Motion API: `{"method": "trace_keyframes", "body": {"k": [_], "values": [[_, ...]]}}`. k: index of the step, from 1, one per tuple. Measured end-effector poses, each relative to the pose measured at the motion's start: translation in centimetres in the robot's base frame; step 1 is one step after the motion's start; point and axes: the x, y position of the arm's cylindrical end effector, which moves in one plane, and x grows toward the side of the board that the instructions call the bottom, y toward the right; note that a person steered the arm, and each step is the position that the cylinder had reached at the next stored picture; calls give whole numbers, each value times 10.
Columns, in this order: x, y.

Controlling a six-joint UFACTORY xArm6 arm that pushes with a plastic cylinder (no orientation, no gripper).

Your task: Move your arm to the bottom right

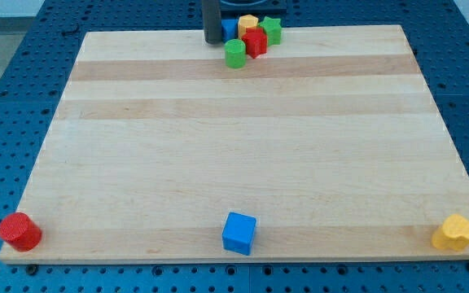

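Note:
My tip (212, 41) rests at the view's top centre on the wooden board (243, 146). It stands just left of a tight cluster: a blue block (230, 29) touching the rod, a green cylinder (234, 54), a red block (255, 42), a yellow block (247, 24) and a green star-like block (272, 31). Along the view's bottom edge lie a red cylinder (19, 231) at the left corner, a blue cube (238, 233) in the middle and a yellow heart-like block (455, 233) at the right corner.
The board lies on a blue perforated table (6, 73) that shows on all sides.

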Motion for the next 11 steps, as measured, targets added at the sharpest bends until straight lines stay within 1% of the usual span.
{"method": "trace_keyframes", "body": {"k": [1,2,3,4,5,6,7,10,11], "values": [[0,-26],[20,-64],[97,-50],[184,23],[249,102],[301,173],[331,218],[346,327],[381,340]]}}
